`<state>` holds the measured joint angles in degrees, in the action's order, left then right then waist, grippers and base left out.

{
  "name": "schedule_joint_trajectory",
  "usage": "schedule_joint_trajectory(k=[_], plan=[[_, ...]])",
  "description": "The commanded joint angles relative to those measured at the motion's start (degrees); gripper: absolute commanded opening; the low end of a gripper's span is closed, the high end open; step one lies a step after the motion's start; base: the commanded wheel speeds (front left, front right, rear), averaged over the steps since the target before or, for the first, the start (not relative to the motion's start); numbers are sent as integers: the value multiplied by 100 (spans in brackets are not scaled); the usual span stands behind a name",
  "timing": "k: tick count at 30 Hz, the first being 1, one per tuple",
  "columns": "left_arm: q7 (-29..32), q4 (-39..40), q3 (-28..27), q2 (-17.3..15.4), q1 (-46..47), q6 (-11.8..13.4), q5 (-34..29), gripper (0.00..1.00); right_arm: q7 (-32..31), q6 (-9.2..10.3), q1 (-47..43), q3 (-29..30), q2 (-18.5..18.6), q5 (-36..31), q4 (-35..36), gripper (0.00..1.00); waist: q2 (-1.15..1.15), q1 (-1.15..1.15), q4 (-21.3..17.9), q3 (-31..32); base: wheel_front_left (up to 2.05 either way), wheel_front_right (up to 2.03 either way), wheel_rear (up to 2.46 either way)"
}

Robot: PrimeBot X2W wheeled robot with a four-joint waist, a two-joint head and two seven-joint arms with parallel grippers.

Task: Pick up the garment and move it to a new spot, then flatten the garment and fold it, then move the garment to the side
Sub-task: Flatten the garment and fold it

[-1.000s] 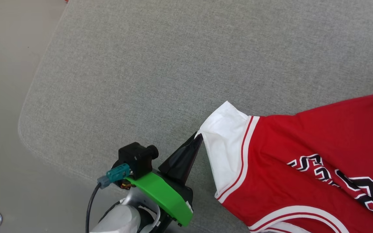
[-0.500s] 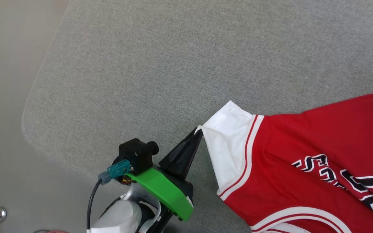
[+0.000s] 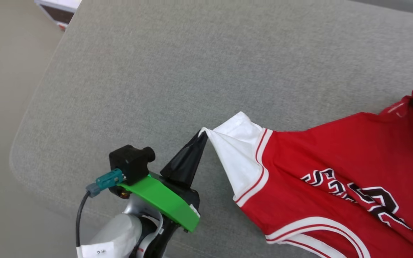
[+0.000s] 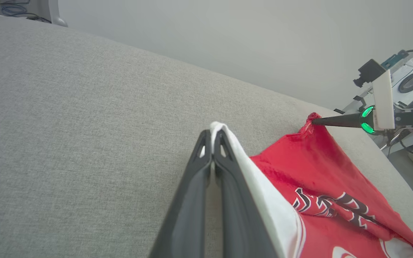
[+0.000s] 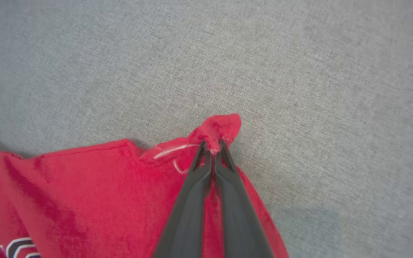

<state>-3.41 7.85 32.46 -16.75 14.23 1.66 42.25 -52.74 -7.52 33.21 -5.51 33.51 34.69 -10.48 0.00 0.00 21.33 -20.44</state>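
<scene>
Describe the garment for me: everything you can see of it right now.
The garment is a red soft jersey-style T-shirt with a white sleeve cuff, red-and-white stripe trim and black-and-white chest lettering. It lies rumpled, chest up, on the gray fabric cushion. The left gripper is shut on the cuff's corner, which is drawn into a peak; the right gripper is shut on a bunched red corner.

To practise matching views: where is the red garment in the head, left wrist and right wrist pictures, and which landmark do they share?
Head view: garment, lower right, cuff in left gripper.
Left wrist view: garment, lower right.
Right wrist view: garment, lower left, corner in right gripper.
Shared landmark: chest lettering.
</scene>
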Motion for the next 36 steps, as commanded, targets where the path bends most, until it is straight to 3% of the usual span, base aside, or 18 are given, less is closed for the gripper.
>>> schedule_joint_trajectory(k=[1,14,25,36], plan=[[1,11,-73,-73,133,-18,45,0,178,3,-82,-21,-14,69,-25,0,0,0,-402,457,0,0,0],[309,640,-707,-536,692,385,-21,0,1403,3,-169,-51,-61,457,420,0,0,0,-1332,1477,0,0,0],[430,962,-1304,-732,1166,749,31,0,1668,3,-447,236,-184,456,1056,0,0,0,-1883,1971,0,0,0],[262,1239,-1680,-624,1819,1080,-95,0,1694,3,-532,608,-435,177,1957,0,0,0,-2172,2224,0,0,0]])
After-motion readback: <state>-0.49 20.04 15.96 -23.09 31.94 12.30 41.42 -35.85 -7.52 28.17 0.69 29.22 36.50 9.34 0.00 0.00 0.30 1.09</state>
